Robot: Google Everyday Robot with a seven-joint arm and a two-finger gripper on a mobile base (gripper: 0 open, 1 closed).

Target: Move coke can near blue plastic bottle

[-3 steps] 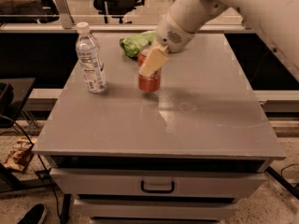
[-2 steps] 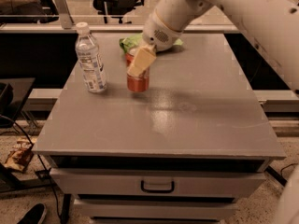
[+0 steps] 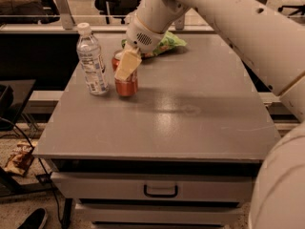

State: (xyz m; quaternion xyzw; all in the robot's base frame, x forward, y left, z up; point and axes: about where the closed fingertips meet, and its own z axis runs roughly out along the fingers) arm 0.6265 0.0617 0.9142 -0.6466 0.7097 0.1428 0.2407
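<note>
Gripper (image 3: 125, 74) releasing coke can (image 3: 129, 86) on table (image 3: 190, 120), just beside blue plastic bottle (image 3: 92, 63).

The end effector (image 3: 126, 73), releasing the coke can (image 3: 127, 87) just beside the blue plastic bottle (image 3: 92, 61), is covering the can's script and most of its top, and its rear finger is hiding behind the can. The arm (image 3: 228, 18) is masking part of the green snack bag (image 3: 167, 42) and running off the right edge.
</note>
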